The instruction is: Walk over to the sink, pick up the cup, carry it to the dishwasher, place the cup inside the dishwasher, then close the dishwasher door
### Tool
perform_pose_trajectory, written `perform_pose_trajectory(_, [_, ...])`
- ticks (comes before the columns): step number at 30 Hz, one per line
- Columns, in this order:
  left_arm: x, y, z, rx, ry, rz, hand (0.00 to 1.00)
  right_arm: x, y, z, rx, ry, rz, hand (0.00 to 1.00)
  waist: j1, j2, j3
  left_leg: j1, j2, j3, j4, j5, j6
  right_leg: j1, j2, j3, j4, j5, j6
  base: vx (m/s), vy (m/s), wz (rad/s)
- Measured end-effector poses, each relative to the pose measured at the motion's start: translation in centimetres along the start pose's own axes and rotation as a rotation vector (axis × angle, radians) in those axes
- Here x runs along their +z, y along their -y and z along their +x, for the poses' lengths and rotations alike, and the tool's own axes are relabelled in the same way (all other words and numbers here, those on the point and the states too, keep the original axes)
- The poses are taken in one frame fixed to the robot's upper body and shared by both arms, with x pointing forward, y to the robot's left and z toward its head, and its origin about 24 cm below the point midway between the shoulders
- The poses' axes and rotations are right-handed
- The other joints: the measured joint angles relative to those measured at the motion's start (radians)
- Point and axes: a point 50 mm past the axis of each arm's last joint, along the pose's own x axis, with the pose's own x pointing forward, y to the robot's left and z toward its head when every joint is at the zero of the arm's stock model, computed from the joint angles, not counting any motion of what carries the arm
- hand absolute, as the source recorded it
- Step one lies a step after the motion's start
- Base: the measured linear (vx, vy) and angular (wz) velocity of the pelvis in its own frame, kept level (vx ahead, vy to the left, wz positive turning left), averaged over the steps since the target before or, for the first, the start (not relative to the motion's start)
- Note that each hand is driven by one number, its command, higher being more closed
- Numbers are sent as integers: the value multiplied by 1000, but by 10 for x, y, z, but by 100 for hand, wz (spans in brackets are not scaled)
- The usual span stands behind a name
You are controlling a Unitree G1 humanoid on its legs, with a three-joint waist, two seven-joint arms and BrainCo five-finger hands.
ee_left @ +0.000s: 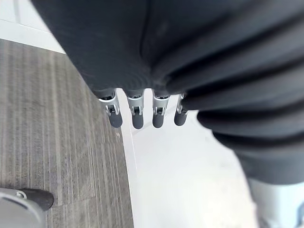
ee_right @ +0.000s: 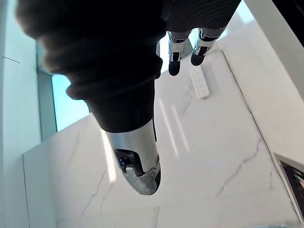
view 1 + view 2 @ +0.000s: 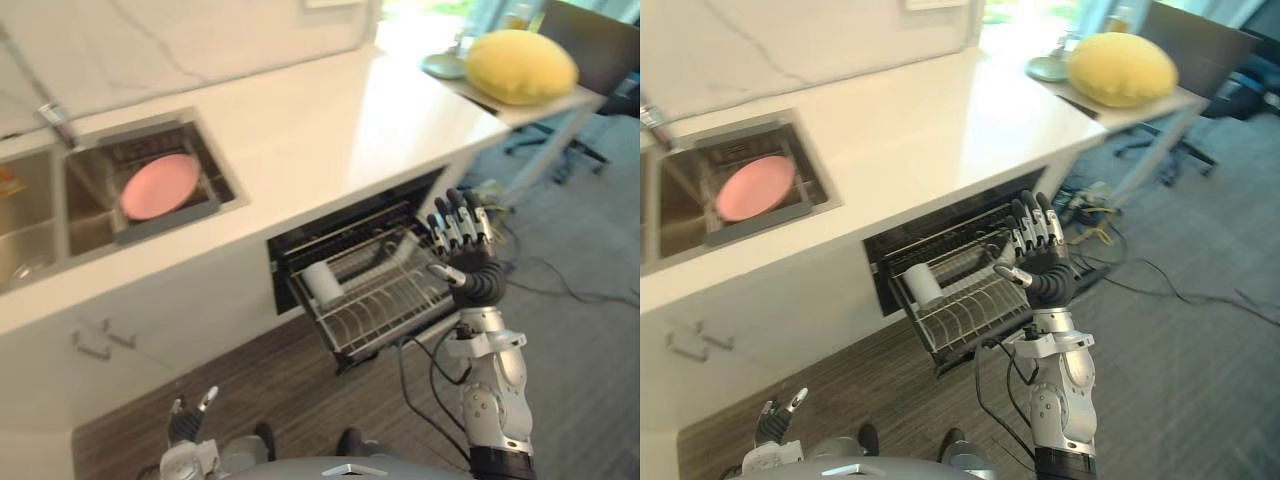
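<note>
White cup (image 3: 322, 281) sits in the wire rack (image 3: 390, 305) drawn out of the dishwasher (image 3: 300, 245) under the counter (image 3: 330, 130), at the rack's left end. The right hand (image 3: 462, 238) is raised at the rack's right end, fingers straight, holding nothing. The left hand (image 3: 186, 424) hangs low, well apart from the rack, fingers relaxed. Placing looks done and closing remains. That calls for a flat push on the rack's front.

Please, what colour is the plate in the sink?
The plate is pink, clearest in the left eye view.
</note>
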Motion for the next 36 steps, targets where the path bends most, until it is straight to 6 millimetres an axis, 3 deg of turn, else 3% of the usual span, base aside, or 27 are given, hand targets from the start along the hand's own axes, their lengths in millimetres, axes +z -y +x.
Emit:
perform_pose_trajectory(1, [-3, -5, -2, 22, -6, -14, 0, 0, -1, 2, 9, -1, -3, 0, 9, 8, -6, -1, 30, 113, 4, -24, 6, 4, -1, -40, 0, 5, 4, 30, 8, 92])
perform_pose_trajectory(2, [-7, -8, -5, 30, -16, -15, 0, 4, 1, 5, 19, 2, -28, 0, 1, -1, -18, 0, 60, 251, 12, -43, 30, 10, -34, -102, -9, 7, 5, 55, 71, 136])
perform_pose_trajectory(3, [-9, -7, -5, 19, -23, -9, 0, 10, 7, 6, 10, 10, -57, 0, -8, 0, -15, -9, 99, 358, 75, -60, 86, 13, -59, -157, -2, 5, 11, 66, 184, 172])
perform_pose_trajectory(4, [-13, -3, -8, -5, -29, -2, 0, 18, 17, 8, -7, 20, -103, 0, -7, 48, -18, -25, 168, 457, 187, 5, 123, 12, -80, -216, 62, -24, 24, 38, 155, 156])
perform_pose_trajectory(5, [-14, -2, -10, -15, -30, 0, 0, 23, 22, 9, -16, 29, -124, 0, -15, 55, -15, -44, 159, 454, 207, 25, 68, 11, -96, -237, 107, -50, 35, 10, 151, 172])
perform_pose_trajectory(6, [-18, -3, -15, -30, -28, 10, 0, 29, 29, 9, -52, 53, -139, 0, -21, 53, -18, -51, 125, 439, 178, 49, 80, 15, -121, -264, 132, -80, 33, -68, 118, 168])
perform_pose_trajectory(8, [-20, -11, -17, -26, -18, 33, 0, 31, 32, 8, -79, 92, -128, 0, -19, 30, -33, -19, 17, 356, -55, 170, 67, 33, -149, -334, 96, -78, 34, -102, 141, 157])
perform_pose_trajectory(9, [-22, -12, -17, -31, -26, 44, 0, 31, 32, 8, -107, 118, -118, 0, -18, 20, -34, 25, -4, 392, -94, 141, 93, 37, -174, -403, 104, -74, 40, -7, 117, 136])
perform_pose_trajectory(10, [-29, -7, -22, -49, -49, 49, 0, 32, 32, 10, -125, 133, -116, 0, -25, 38, -41, 83, -6, 394, -161, 140, 40, 39, -181, -436, 153, -71, 53, 44, 82, 125])
perform_pose_trajectory(11, [-31, -3, -24, -61, -51, 49, 0, 33, 32, 11, -133, 139, -120, 0, -29, 52, -43, 97, -12, 356, -216, 152, 16, 35, -186, -453, 182, -77, 56, 20, 70, 106])
perform_pose_trajectory(16, [-24, -5, -17, -110, -25, 133, 0, 26, 29, 9, -161, 112, -123, 0, -32, 18, -39, 103, -66, 301, -237, 145, 55, 33, -301, -476, 349, -78, 45, -55, 45, 47])
perform_pose_trajectory(17, [-22, -5, -15, -125, -18, 169, 0, 25, 30, 5, -170, 100, -125, 0, -40, 13, -36, 100, -79, 286, -242, 134, 62, 20, -332, -454, 407, -68, 29, -81, 97, 27])
perform_pose_trajectory(18, [-21, -4, -12, -145, -18, 205, 0, 22, 32, -2, -187, 74, -129, 0, -48, 7, -33, 101, -83, 266, -242, 125, 75, -16, -344, -360, 464, -40, -31, -76, 109, 36])
perform_pose_trajectory(19, [-20, -4, -12, -152, -19, 222, 0, 20, 33, -7, -199, 58, -132, 0, -55, 9, -33, 99, -83, 244, -242, 126, 77, -45, -337, -273, 495, -27, -69, -37, 133, 80])
perform_pose_trajectory(20, [-15, -4, -8, -162, -11, 251, 0, 15, 34, -20, -238, 25, -129, 0, -89, 7, -36, 92, -80, 172, -242, 137, 81, -108, -244, -9, 513, -71, -41, 25, 92, 95])
perform_pose_trajectory(22, [-11, -7, -3, -178, -6, 286, 0, 17, 32, -34, -284, 11, -135, 0, -116, -5, -34, 70, -79, 116, -242, 143, 76, -118, -127, 192, 453, -142, 36, 63, 21, 113])
perform_pose_trajectory(23, [-8, -11, 0, -180, -8, 301, 0, 24, 31, -40, -306, 25, -151, 0, -124, -36, -44, 61, -88, 112, -242, 147, 71, -119, -85, 240, 405, -162, 43, 63, -25, 91])
perform_pose_trajectory(26, [-9, -19, 2, -179, -32, 337, 0, 38, 29, -38, -304, 88, -159, 0, -124, -68, -52, 71, -117, 130, -242, 151, 69, -129, -77, 234, 345, -158, 24, 67, -44, 21])
perform_pose_trajectory(30, [-13, -20, 1, -196, -43, 356, 0, 42, 31, -35, -307, 128, -131, 0, -128, -65, -54, 79, -106, 174, -242, 149, 70, -85, -49, 261, 241, -154, 20, 54, -67, -33])
perform_pose_trajectory(32, [-11, -17, 2, -216, -39, 351, 0, 44, 35, -36, -324, 133, -143, 0, -133, -56, -51, 78, -102, 189, -242, 150, 69, -49, -36, 262, 154, -140, 39, 26, -87, -24])
perform_pose_trajectory(36, [-9, -6, 1, -279, -28, 336, 0, 39, 41, -41, -371, 111, -141, 0, -140, -37, -59, 94, -82, 197, -242, 151, 59, -9, -7, 267, 92, -118, 26, 24, -78, -10])
